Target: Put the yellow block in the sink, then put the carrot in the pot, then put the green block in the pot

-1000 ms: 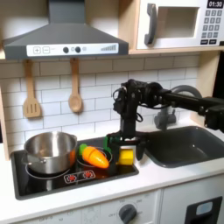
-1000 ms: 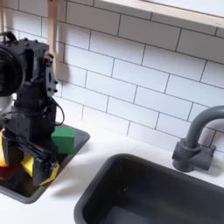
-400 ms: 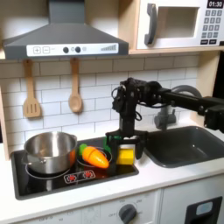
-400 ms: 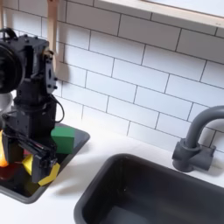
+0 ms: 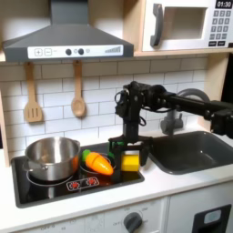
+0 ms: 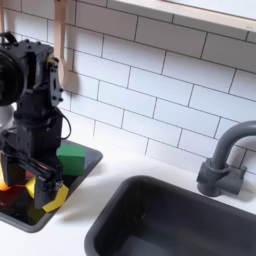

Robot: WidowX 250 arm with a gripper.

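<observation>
No higher than a second ago, the claw (image 5: pixel 131 158) is open around the yellow block (image 5: pixel 132 163), which sits on the black stovetop (image 5: pixel 55 189) beside the carrot (image 5: pixel 97 164); the sink (image 5: pixel 196 150) drop comes next. Being a cube, the block has no long axis; in the second exterior view it (image 6: pixel 53 197) looks tilted, one corner down.

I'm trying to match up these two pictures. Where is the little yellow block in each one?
First exterior view: the yellow block sits low at the middle, on the black stovetop, right of the carrot, under the gripper.
Second exterior view: the yellow block is at the lower left, between the jaws.
Shared landmark: the sink, to the block's right in both exterior views.
</observation>
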